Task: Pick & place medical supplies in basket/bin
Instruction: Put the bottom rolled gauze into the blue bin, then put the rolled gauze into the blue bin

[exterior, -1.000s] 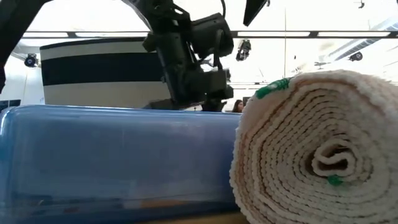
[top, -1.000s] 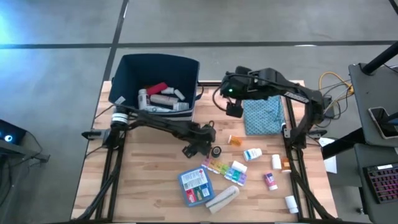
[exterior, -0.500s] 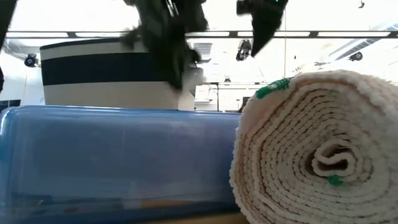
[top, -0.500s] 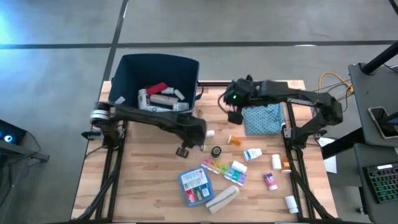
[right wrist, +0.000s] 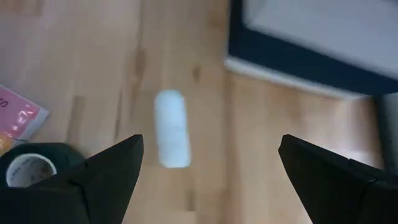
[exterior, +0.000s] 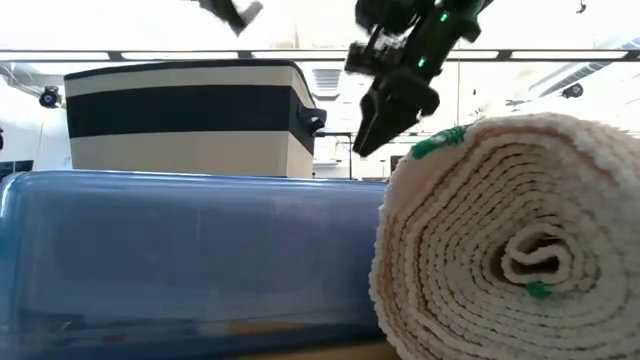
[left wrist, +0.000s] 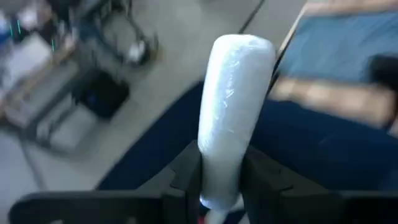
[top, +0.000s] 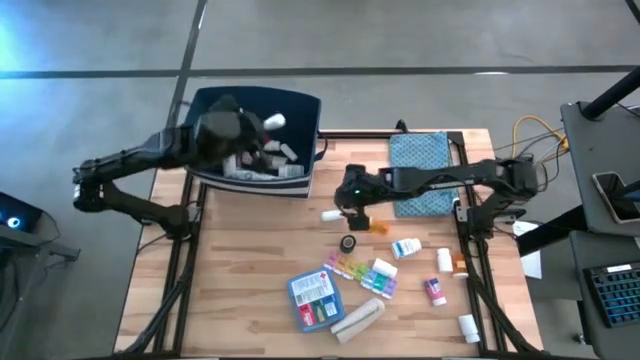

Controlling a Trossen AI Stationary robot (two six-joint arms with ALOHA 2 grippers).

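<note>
No legible writing anywhere; only a scrap of red lettering on a pink label point(right wrist: 15, 115) in the right wrist view, too blurred to read.

Left hand point(top: 262, 125) over the dark navy bin point(top: 300, 108) at the table's far left, clamped on a white tube point(left wrist: 233, 106) that stands up between its dark fingers point(left wrist: 186, 168). Several white bottles and tubes point(top: 262, 160) already lying inside the bin.

Right hand point(top: 352, 200) low over the middle of the table point(top: 240, 270), fingers point(right wrist: 102, 171) spread wide and empty, with a small white tube point(top: 331, 214) lying on the wood just to its left and a dark tape roll point(top: 348, 243) just nearer. Teal patterned pouch point(top: 420, 165) at far right, beneath the right arm.

Left on the table: rainbow pill organizer point(top: 352, 270), blue-red flat box point(top: 314, 298), beige bandage roll point(top: 358, 319), orange piece point(top: 379, 227), white bottles point(top: 405, 247) to the right. Bandage roll and blue box filling the low view's foreground.

Compared with a second ago: left hand gone from the table's middle, beside the tape roll, up to the bin, now carrying the tube. Right hand moved from beside the pouch's far edge down toward the table's middle. Small white tube newly uncovered on the wood.
</note>
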